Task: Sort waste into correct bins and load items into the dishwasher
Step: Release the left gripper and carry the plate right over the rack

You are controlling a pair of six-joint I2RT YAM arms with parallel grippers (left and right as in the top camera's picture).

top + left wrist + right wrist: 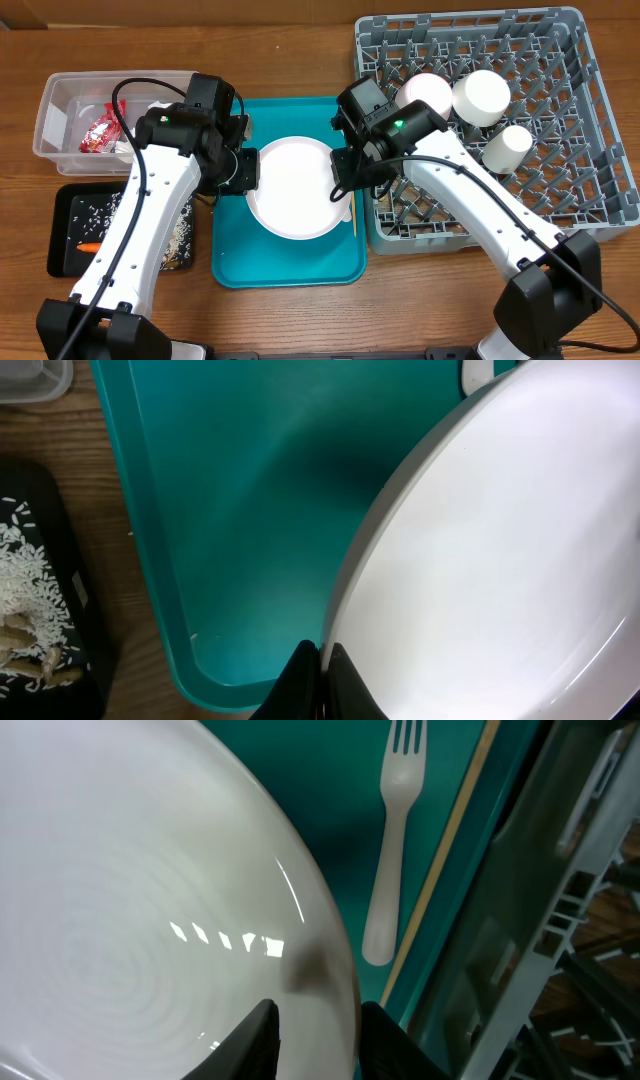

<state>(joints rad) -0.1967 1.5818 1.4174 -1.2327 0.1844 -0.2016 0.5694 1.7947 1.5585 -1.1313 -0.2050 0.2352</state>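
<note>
The white round plate point(295, 187) is held above the teal serving tray point(290, 262). My left gripper point(250, 170) is shut on the plate's left rim, its fingers pinched tight on the edge in the left wrist view point(322, 655). At the right rim, my right gripper point(337, 178) is partly open around the plate point(150, 900), one finger on top and one outside the edge point(318, 1020). A white fork point(390, 850) and a thin wooden stick point(450, 870) lie on the tray beside the plate. The grey dishwasher rack point(590, 150) holds three cups.
The clear tub point(60, 110) at the back left holds a red wrapper point(100, 132) and white napkins. The black tray point(65, 230) in front of it holds rice point(180, 235) and a carrot point(88, 246). The rack wall point(560, 920) stands close to the tray's right edge.
</note>
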